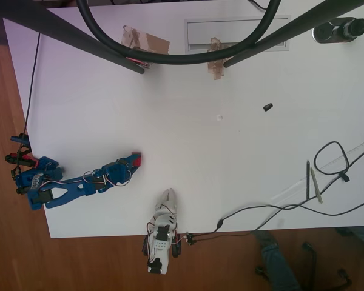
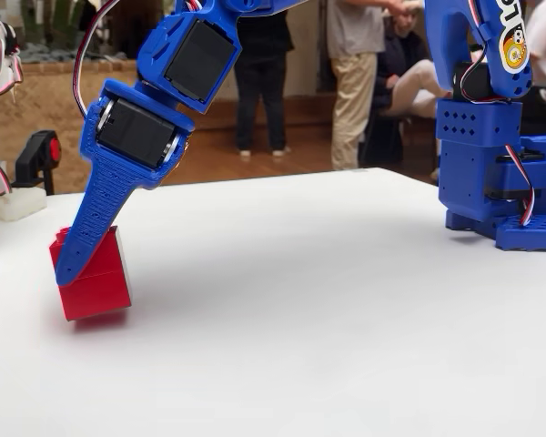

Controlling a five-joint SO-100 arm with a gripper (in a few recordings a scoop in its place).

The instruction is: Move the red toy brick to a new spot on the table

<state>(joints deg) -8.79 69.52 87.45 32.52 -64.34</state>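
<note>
The blue gripper (image 2: pixel 73 259) has its jaws closed on the tilted red brick (image 2: pixel 96 278), left of the table's (image 2: pixel 346 300) middle overhead.

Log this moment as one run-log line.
phase: place | gripper: jaws closed around red toy brick | brick: tilted, low on table | black cap: lying apart

Only a round orange-and-white sticker (image 2: pixel 512 47) on the blue arm's upper link (image 2: pixel 478 45), its characters not clearly legible.
</note>
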